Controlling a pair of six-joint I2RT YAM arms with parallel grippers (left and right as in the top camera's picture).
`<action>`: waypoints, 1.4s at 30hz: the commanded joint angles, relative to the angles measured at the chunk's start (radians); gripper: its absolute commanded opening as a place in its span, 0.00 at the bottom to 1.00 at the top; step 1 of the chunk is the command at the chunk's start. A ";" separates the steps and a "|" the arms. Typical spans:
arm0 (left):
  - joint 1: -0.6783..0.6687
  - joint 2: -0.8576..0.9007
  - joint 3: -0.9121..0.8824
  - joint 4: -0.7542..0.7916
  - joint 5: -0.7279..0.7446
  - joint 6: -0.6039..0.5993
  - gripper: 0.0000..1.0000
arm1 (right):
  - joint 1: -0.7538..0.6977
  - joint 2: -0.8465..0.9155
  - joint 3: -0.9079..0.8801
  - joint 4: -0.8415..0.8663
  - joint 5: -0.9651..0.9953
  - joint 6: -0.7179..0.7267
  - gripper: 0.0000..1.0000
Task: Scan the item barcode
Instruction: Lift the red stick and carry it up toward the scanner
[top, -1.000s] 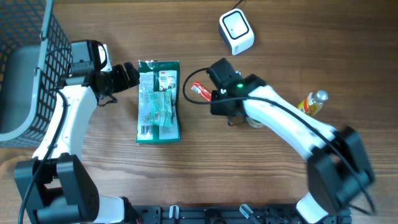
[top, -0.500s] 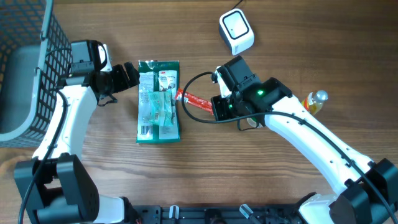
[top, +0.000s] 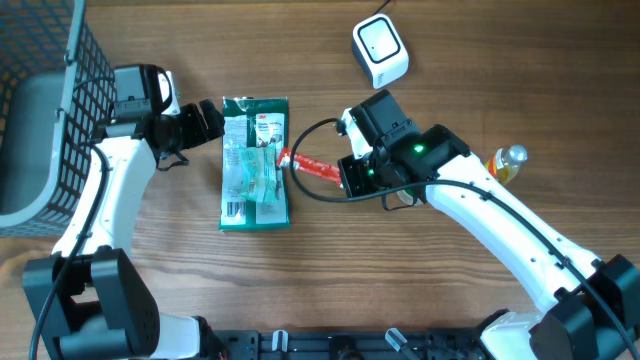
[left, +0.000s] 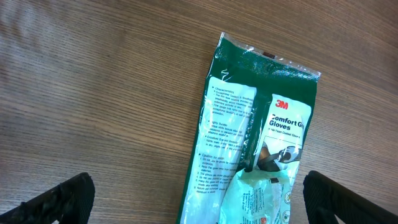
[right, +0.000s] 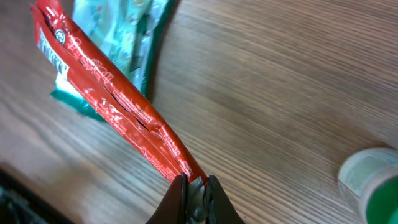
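Right wrist cam: right claw (right: 194, 185) clamped on one end of the red snack packet (right: 118, 118), whose far end reaches the 3M gloves pack (right: 121, 28). Overhead only: white scanner (top: 380, 50) up-right of the pack, small bottle (top: 503, 163) far right, wire basket (top: 60, 60) left. Left claw (top: 213, 122) jaws apart at the pack's left edge. Wood surface (top: 300, 280).

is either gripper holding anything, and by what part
The right gripper is shut on the red packet, pinching it at one end. The left gripper is open and holds nothing.
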 joint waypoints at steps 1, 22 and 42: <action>0.009 -0.011 0.013 0.003 -0.006 0.009 1.00 | 0.003 -0.012 -0.006 0.003 -0.198 -0.192 0.04; 0.009 -0.011 0.013 0.004 -0.006 0.009 1.00 | 0.003 -0.012 -0.006 -0.080 -0.090 -0.212 0.04; 0.009 -0.011 0.013 0.003 -0.006 0.009 1.00 | 0.003 -0.012 -0.006 -0.080 -0.090 -0.212 0.04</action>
